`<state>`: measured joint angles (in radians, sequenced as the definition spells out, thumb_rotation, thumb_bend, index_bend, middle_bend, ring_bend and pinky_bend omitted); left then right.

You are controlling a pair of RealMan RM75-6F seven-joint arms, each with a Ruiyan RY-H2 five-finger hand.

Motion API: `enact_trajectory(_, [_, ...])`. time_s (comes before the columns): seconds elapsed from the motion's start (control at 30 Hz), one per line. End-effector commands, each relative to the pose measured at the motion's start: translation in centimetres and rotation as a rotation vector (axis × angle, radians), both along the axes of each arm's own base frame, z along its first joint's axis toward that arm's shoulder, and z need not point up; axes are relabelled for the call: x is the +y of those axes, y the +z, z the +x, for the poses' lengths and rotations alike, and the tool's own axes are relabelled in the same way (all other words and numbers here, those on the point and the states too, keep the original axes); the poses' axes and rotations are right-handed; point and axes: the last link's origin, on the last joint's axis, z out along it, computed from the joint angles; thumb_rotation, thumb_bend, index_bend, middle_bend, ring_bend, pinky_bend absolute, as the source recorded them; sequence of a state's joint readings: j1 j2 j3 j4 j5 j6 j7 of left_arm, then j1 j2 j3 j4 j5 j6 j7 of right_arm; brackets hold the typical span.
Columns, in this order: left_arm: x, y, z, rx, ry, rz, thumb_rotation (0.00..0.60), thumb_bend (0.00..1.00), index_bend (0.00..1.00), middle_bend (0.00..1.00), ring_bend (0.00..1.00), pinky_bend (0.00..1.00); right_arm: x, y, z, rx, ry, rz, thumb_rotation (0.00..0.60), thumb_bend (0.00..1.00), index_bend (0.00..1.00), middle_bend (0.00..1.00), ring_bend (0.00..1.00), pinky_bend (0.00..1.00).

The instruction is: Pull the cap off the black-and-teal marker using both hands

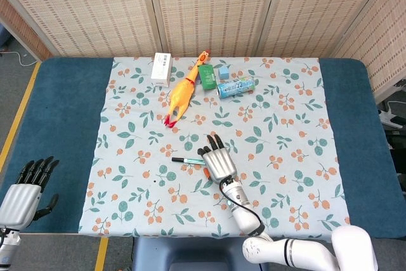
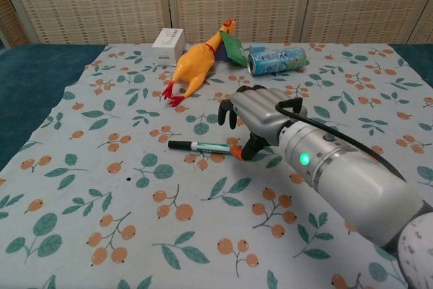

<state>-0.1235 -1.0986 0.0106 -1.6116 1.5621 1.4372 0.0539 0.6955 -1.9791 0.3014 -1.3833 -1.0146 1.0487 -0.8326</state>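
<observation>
Step in hand: reach/approach w/ right hand (image 1: 217, 162); no grasp yet, cap on. Black-and-teal marker w/ black cap (image 2: 203, 145) lies flat on the floral-print cloth (image 1: 285, 118) over the blue-padded table (image 1: 63, 112), approx. centre of table, slightly toward near edge. Long axis runs left-right; black cap end points to table's left edge, teal barrel end toward the right.

Right hand hovers over barrel end of marker. Fingers (image 2: 226, 108) spread apart and extended toward far edge, nothing held. Orange-tipped thumb (image 2: 236, 151) sits just beside barrel's right end; cannot tell from either view whether touching. Cap end is clear of the hand, fully visible in both views.

Left hand (image 1: 25, 190) near table's near-left corner, off the cloth, well apart from marker. Fingers slightly apart, holding nothing.

Next move (judgement): right hand lowers, closes on barrel end and lifts; left hand then has to travel in from near-left corner to pinch the cap. Pull along marker axis. Risk: thin marker flat on cloth, may roll or slide under the thumb

Other items at far edge, well apart: yellow rubber chicken (image 1: 182, 91), white box (image 1: 162, 67), teal can on its side (image 1: 236, 86)
</observation>
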Motion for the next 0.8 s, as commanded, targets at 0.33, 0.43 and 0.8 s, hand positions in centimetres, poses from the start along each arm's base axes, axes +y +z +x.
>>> enact_trajectory(0.33, [0.1,0.0,0.0,0.001,0.004,-0.007,0.6,0.42,0.0,0.0,0.0,0.04,-0.1,-2.8,0.6,0.062,0.003,0.029,0.6,0.29,0.36,0.36,0.0,0.0])
enact_trajectory(0.43, [0.1,0.1,0.0,-0.001,0.005,-0.006,0.6,0.42,0.0,0.0,0.0,0.04,-0.2,-3.1,0.6,0.074,0.004,0.024,0.6,0.29,0.37,0.37,0.01,0.0])
enact_trajectory(0.8, [0.1,0.2,-0.2,-0.005,0.006,-0.01,0.6,0.42,0.0,0.0,0.0,0.04,-0.2,-3.3,1.0,0.104,0.023,0.007,0.6,0.3,0.4,0.39,0.02,0.0])
